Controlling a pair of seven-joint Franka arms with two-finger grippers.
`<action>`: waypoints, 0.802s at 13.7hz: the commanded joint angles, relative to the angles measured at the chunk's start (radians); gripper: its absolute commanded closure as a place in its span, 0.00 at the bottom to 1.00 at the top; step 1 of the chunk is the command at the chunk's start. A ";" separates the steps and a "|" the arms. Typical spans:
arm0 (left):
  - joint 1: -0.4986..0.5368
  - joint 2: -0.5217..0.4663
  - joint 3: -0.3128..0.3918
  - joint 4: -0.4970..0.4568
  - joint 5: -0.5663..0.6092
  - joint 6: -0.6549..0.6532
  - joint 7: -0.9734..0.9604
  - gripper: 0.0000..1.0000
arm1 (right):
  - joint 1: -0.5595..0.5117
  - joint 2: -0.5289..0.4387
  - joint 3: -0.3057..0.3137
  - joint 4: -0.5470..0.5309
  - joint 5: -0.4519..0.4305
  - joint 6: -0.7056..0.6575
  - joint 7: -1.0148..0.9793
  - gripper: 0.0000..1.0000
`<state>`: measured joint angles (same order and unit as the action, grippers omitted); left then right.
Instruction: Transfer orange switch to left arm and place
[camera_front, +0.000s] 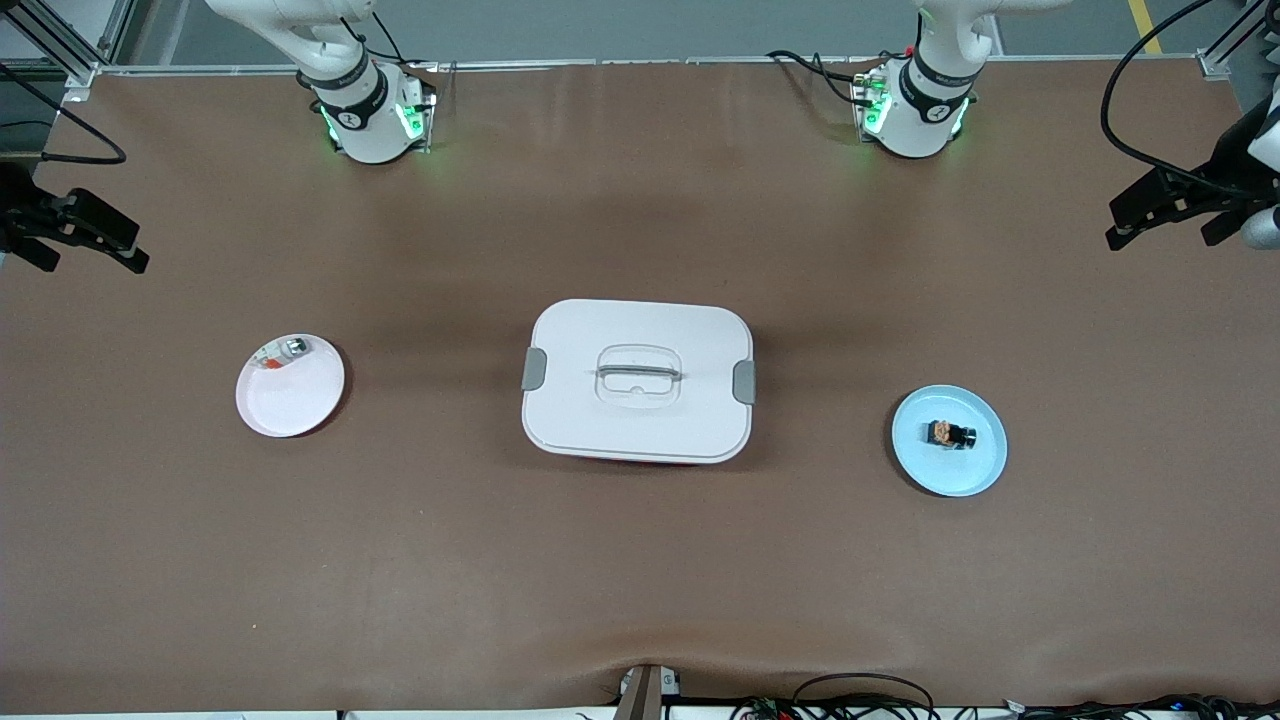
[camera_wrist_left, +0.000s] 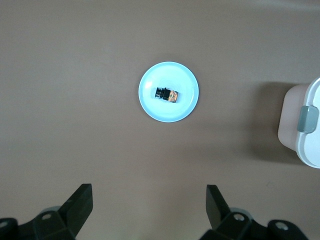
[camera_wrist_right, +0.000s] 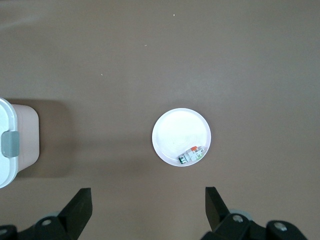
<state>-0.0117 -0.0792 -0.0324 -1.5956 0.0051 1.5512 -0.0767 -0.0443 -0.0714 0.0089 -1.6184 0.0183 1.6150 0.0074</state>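
The orange switch (camera_front: 950, 434), a small silvery piece with an orange-red bit, lies on a white plate toward the right arm's end of the table. It also shows in the right wrist view. The white box (camera_front: 640, 380) with grey side latches stands mid-table between the two plates. My left gripper (camera_wrist_left: 148, 200) is open and empty, high above the table beside the blue plate (camera_wrist_left: 150, 107); it shows at the front view's edge (camera_front: 1150, 215). My right gripper (camera_wrist_right: 148, 202) is open and empty, high beside the white plate, and shows at the front view's edge (camera_front: 95, 240).
A light blue plate toward the left arm's end holds a tiny black block with orange markings, also in the left wrist view. The box's end shows in both wrist views (camera_wrist_left: 305, 125) (camera_wrist_right: 12, 145). Cables lie along the table's near edge.
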 joint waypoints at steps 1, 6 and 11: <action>-0.010 -0.034 0.014 -0.021 -0.017 -0.029 -0.003 0.00 | -0.014 0.007 0.014 0.018 -0.012 -0.014 0.002 0.00; -0.010 -0.025 0.019 0.008 -0.002 -0.057 -0.008 0.00 | -0.014 0.007 0.014 0.018 -0.012 -0.014 0.002 0.00; -0.011 -0.016 0.016 0.019 0.003 -0.057 -0.009 0.00 | -0.014 0.007 0.014 0.018 -0.012 -0.014 0.002 0.00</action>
<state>-0.0117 -0.0926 -0.0249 -1.5952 0.0047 1.5118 -0.0803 -0.0443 -0.0714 0.0093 -1.6184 0.0182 1.6150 0.0074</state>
